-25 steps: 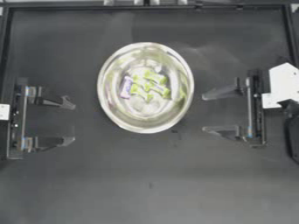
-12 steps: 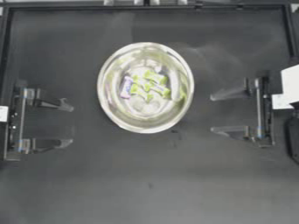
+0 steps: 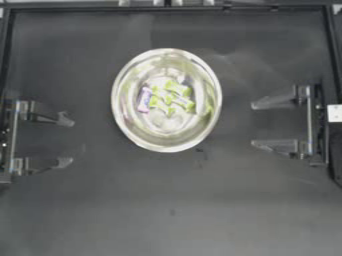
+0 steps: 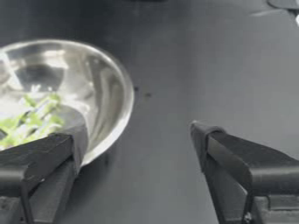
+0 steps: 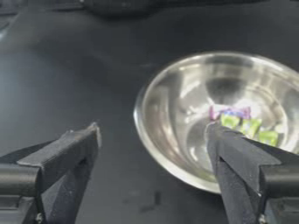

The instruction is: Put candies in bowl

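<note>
Candies (image 3: 167, 99) piled inside bowl (image 3: 166, 100) at table (image 3: 171, 210) centre, pink-purple one at pile's 9 o'clock; left gripper (image 3: 63, 141) at 9 o'clock, right gripper (image 3: 257, 125) at 3 o'clock, both spread wide, holding nothing.

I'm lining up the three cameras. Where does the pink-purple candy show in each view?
Top view: pink-purple candy lies inside the bowl, left of the green ones.
Left wrist view: not identifiable; only green candies show.
Right wrist view: in the bowl, above the right jaw tip.
Shared landmark: the bowl.
</note>
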You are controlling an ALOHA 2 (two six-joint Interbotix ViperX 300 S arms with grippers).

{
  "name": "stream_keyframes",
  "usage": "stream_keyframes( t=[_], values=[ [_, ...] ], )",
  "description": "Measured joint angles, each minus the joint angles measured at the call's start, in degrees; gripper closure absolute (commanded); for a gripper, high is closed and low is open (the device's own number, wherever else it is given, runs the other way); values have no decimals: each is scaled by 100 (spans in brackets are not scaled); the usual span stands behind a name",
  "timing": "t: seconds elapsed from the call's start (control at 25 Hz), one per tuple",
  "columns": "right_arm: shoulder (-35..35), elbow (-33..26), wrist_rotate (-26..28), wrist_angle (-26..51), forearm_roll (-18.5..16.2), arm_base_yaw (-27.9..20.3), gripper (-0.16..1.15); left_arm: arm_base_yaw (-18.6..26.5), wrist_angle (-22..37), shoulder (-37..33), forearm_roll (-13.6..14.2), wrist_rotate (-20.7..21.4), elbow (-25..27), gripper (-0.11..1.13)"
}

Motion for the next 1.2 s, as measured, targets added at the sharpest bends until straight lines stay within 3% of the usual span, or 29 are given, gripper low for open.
stream_keyframes(
  t=[1.2],
  values=[
    [-1222,642,0,26,44,-246,-2,290,18,-879,-26,-9,466,1]
  ],
)
